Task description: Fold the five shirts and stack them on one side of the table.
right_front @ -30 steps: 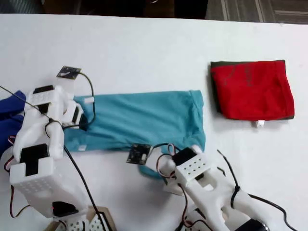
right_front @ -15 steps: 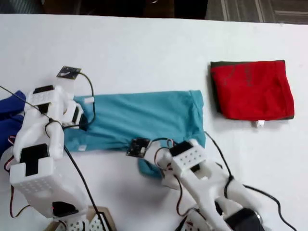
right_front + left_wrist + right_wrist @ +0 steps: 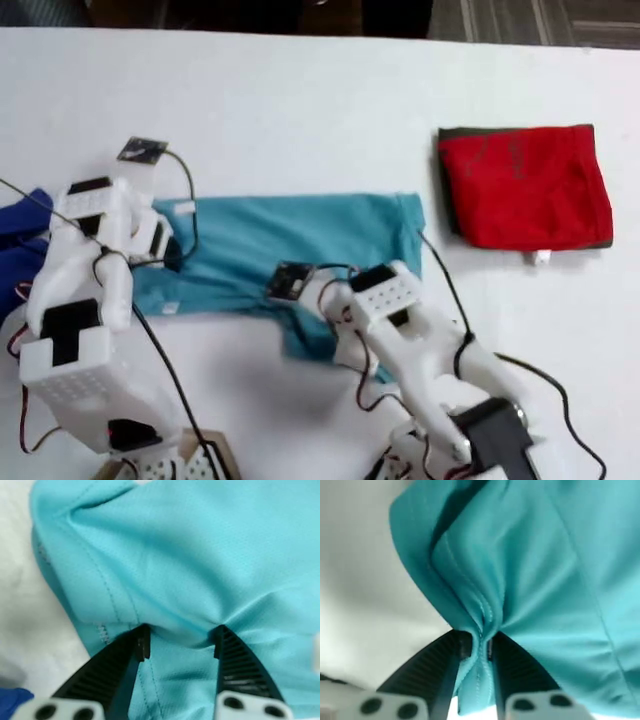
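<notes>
A teal shirt [image 3: 290,240] lies spread lengthwise across the middle of the white table [image 3: 300,100]. My left gripper [image 3: 180,642] is open at the shirt's left end, both fingertips pressing down on the cloth [image 3: 200,560]. In the high view that gripper [image 3: 165,250] sits under the left arm. My right gripper [image 3: 476,647] is shut on a bunched fold of the teal shirt's [image 3: 545,555] near edge. From above, the right gripper [image 3: 340,340] holds this edge raised at the shirt's near right part.
A folded red shirt [image 3: 525,187] rests on a dark folded one at the right side of the table. A blue shirt [image 3: 20,225] lies at the left edge, behind the left arm. The far edge of the table is bare.
The right arm has moved away from the near edge toward the shirt's middle, dragging the pinched near edge with it. The left arm has stayed put.
</notes>
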